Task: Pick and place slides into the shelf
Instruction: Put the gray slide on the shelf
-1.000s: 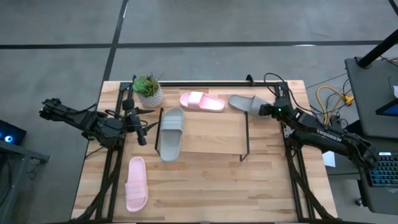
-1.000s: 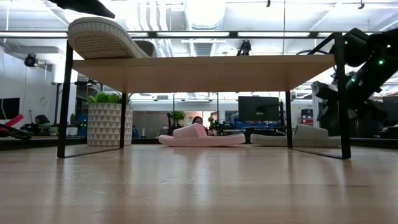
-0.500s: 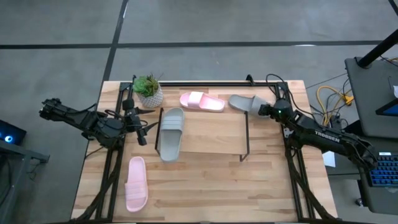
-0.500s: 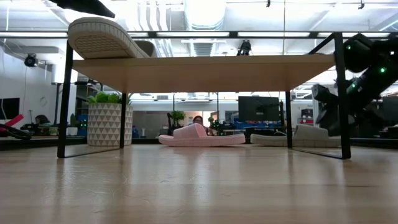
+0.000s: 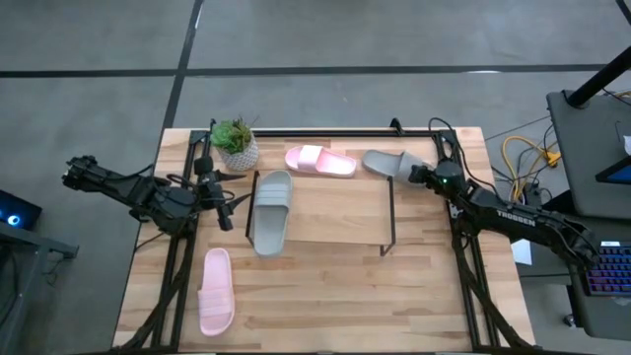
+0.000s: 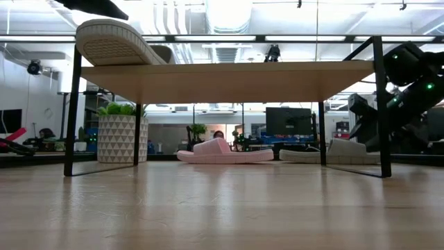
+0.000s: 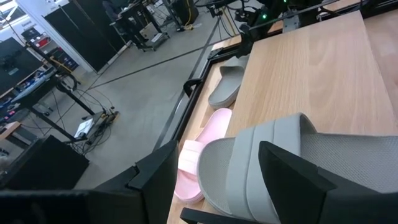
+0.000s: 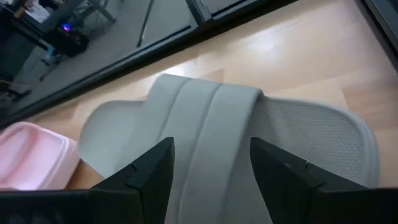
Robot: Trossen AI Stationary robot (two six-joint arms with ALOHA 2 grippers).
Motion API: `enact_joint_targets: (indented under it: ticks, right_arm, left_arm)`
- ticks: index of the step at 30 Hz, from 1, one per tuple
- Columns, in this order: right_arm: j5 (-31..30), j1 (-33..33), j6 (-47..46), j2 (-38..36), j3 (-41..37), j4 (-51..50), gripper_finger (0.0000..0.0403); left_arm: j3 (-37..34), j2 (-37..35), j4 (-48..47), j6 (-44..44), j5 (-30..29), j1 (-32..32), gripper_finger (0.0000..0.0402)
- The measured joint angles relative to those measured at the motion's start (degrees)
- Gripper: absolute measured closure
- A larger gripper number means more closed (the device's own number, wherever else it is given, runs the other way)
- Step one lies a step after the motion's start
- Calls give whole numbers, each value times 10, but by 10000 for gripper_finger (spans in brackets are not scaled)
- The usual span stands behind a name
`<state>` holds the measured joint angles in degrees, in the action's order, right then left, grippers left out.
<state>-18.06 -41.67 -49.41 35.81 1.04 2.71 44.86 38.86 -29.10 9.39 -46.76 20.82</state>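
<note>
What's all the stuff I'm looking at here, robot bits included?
Grey slides: two; one on the shelf's left end, one on the table by the far right corner.
Pink slides: two; one on the table behind the shelf, one near the front left.
Shelf: one, black rods, wooden board, mid-table.
Potted plant: one, green, white pot, far left.
Table: one, light wood.
Left pincer: open, beside the shelved grey slide.
Right pincer: open, at the other grey slide.
</note>
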Motion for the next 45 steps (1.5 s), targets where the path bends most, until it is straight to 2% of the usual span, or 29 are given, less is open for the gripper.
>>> enact_joint_targets:
  ticks: [7,23,28,36,45]
  right_arm:
    - [8,0,-11,17,0,5,202]
    - [29,0,-14,104,0,106,208]
    - [22,0,-16,127,0,118,256]
    - [13,0,-6,141,1,130,381]
    - [18,0,16,109,7,128,391]
  left_arm:
    - [0,1,-2,0,0,0,194]
    - [0,1,0,0,0,0,194]
    - [0,1,0,0,0,0,194]
    - [0,1,0,0,0,0,194]
    - [0,5,-1,0,0,0,194]
